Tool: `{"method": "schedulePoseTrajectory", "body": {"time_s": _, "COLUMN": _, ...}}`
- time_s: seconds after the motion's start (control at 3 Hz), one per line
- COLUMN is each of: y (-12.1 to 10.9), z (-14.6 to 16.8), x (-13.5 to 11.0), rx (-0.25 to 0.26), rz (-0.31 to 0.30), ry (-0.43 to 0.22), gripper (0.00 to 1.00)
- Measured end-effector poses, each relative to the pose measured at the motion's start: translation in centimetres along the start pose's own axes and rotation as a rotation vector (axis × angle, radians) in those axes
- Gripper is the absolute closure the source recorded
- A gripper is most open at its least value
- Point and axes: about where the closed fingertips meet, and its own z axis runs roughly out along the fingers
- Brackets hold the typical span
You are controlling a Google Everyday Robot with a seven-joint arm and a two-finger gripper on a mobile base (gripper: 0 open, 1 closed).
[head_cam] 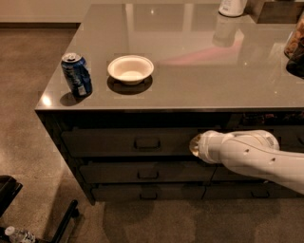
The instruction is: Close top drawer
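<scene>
The top drawer (114, 142) is a wide dark grey-brown front just under the counter top, with a small metal loop handle (147, 143) at its centre. Two similar fronts lie below it. My white arm comes in from the right, and its gripper (194, 145) end is against the right end of the top drawer front. The fingers are partly hidden behind the wrist.
On the grey counter (199, 71) stand a blue soda can (76, 74) near the left front corner and a white bowl (130, 69) beside it. A white container (232, 6) stands at the back. A dark object (9, 190) and a bottle (19, 235) lie on the floor at bottom left.
</scene>
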Motion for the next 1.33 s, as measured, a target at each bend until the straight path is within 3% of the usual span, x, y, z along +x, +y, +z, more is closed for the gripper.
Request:
{"method": "schedulePoseTrajectory", "body": {"time_s": 0.67, "y": 5.1, "z": -6.6, "x": 0.6, "rx": -0.197, "rz": 0.009, "ry": 0.086, "gripper": 1.00}}
{"method": "schedulePoseTrajectory", "body": {"time_s": 1.0, "y": 5.5, "z": -10.9, "x": -0.1, "rx": -0.252, "rz": 0.002, "ry": 0.124, "gripper": 1.00}}
{"method": "schedulePoseTrajectory", "body": {"time_s": 1.33, "y": 6.1, "z": -12.2, "x": 0.0, "rx": -0.283, "rz": -0.002, "ry": 0.144, "gripper": 0.90}}
